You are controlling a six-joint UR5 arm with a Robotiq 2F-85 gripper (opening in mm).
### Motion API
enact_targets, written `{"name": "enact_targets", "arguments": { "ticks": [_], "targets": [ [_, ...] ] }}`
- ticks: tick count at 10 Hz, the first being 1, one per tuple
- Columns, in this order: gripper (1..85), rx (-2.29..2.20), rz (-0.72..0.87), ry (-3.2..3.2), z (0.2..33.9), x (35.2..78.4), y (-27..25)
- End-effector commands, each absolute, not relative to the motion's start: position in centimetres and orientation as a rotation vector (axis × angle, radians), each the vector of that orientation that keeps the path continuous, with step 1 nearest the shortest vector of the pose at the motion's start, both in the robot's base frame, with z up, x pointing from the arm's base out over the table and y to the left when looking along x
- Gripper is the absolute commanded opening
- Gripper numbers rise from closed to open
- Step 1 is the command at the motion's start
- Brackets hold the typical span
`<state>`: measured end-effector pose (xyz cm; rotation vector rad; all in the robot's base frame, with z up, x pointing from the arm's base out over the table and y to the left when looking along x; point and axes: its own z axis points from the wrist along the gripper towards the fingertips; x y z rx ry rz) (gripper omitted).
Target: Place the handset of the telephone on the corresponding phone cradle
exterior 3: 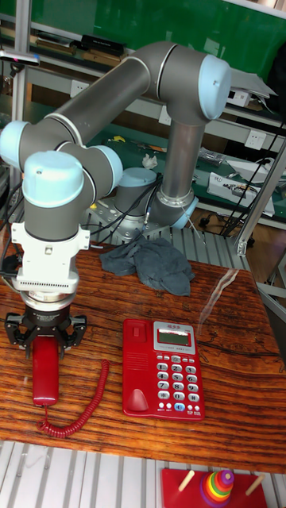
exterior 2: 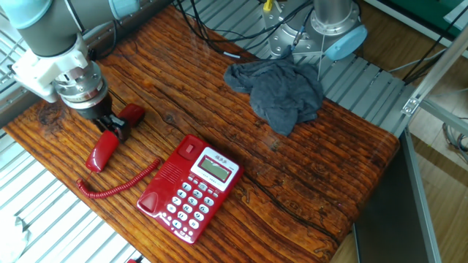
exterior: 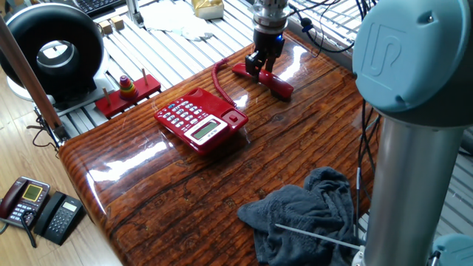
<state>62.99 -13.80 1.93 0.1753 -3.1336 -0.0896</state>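
Note:
The red handset (exterior: pixel 279 87) (exterior 2: pixel 101 150) (exterior 3: pixel 45 373) lies flat on the wooden table, off to one side of the red telephone (exterior: pixel 199 118) (exterior 2: pixel 191 186) (exterior 3: pixel 163 365). Its coiled cord (exterior 2: pixel 117 188) (exterior 3: pixel 83 405) runs back to the phone. The phone cradle (exterior: pixel 218 103) (exterior 2: pixel 167 177) (exterior 3: pixel 135 365) is the bare strip beside the keypad. My gripper (exterior: pixel 260 70) (exterior 2: pixel 113 130) (exterior 3: pixel 46 340) points straight down over the handset's middle, open, with a finger on each side. The handset rests on the table.
A crumpled grey cloth (exterior: pixel 310 210) (exterior 2: pixel 278 91) (exterior 3: pixel 151 266) lies near the arm's base. A ring-stacker toy (exterior: pixel 127 89) (exterior 3: pixel 210 484) sits just off the table edge. Two dark phones (exterior: pixel 37 207) lie on the floor. Cables (exterior 2: pixel 219 29) trail at the table's far corner.

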Motion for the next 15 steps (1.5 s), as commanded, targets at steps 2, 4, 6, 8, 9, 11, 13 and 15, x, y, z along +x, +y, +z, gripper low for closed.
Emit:
{"name": "enact_targets", "arguments": {
  "ticks": [2, 4, 6, 8, 9, 11, 13, 15],
  "targets": [
    [56.0, 0.153, -0.103, -3.138, 1.6, 63.1, -13.7],
    [49.0, 0.146, -0.095, -3.14, 1.6, 63.1, -13.9],
    [46.0, 0.131, -0.095, -3.147, 1.8, 63.2, -13.8],
    [42.3, 0.126, -0.086, -3.133, 2.3, 63.0, -13.6],
    [41.7, 0.126, -0.093, -3.13, 2.4, 63.0, -13.4],
    [41.3, 0.119, -0.105, -3.127, 2.6, 62.8, -13.2],
    [40.3, 0.091, -0.127, -3.119, 3.2, 62.6, -12.8],
    [39.7, 0.058, -0.124, -3.104, 4.2, 62.3, -12.3]
  ]
}}
